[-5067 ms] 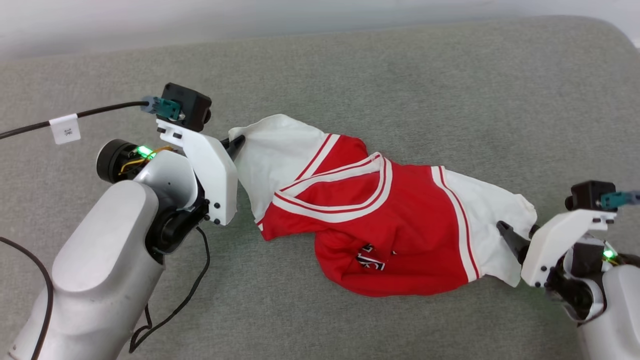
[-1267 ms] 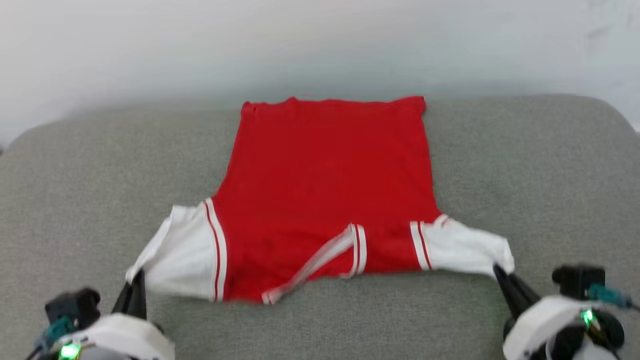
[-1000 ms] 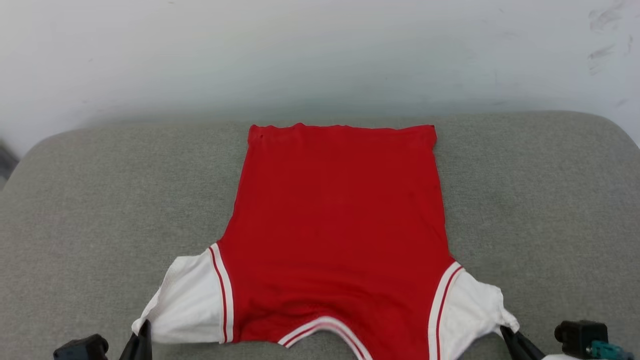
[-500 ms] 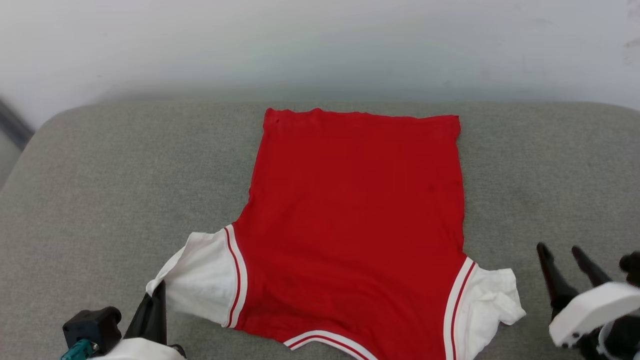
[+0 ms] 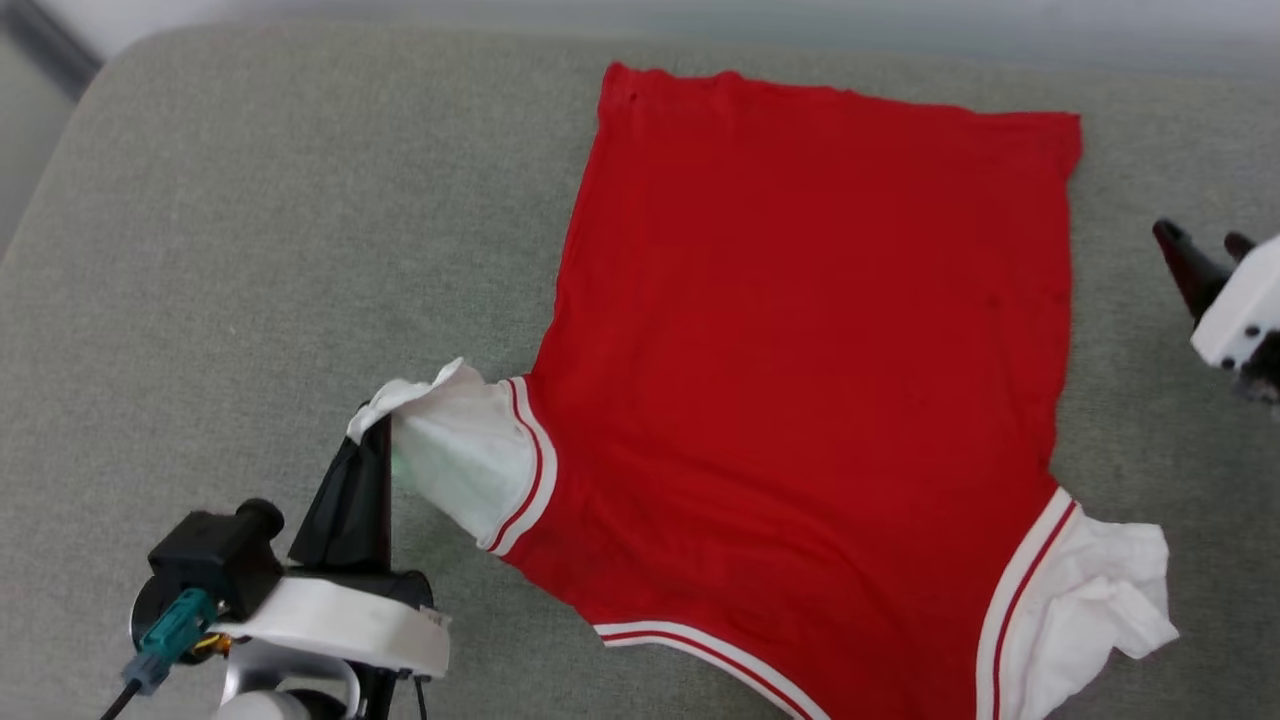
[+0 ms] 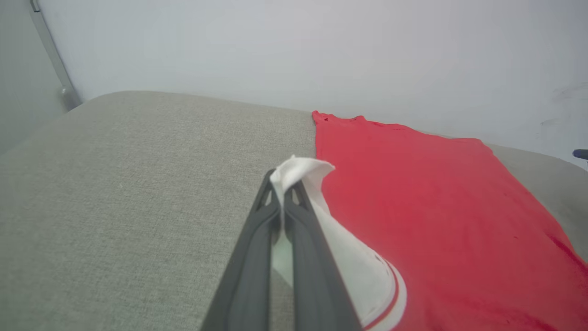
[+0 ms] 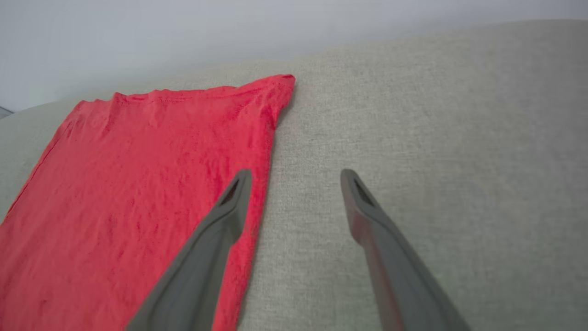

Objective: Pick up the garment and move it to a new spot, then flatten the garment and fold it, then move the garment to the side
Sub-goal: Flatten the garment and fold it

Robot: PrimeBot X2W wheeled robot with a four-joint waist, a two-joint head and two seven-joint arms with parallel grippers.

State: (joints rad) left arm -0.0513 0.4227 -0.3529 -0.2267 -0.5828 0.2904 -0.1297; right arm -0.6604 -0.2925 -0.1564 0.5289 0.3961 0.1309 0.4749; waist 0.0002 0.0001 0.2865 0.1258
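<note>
Your left fingers (image 6: 275, 197) are clamped on the cuff of the white left sleeve (image 5: 450, 455), and they hold it lifted off the grey cushion (image 5: 250, 250). Your right fingers (image 5: 1195, 270) are spread wide with nothing between them, just beside the garment (image 5: 800, 350); in the right wrist view, 1 of the 2 crosses over its red side edge.

The garment lies spread over the middle of the cushion, plain red face up, hem (image 5: 830, 95) toward the far side, slightly slanted.

I see 3 risks:
- **Left pull:** tug outward or upward and you likely drag the whole body askew and ripple the flat red panel.
- **Right descent:** come down carelessly and a finger may catch that side edge and bunch it.
- **Right sleeve:** the right sleeve (image 5: 1090, 590) lies loose and crumpled, so fold now and you probably trap those creases.
</note>
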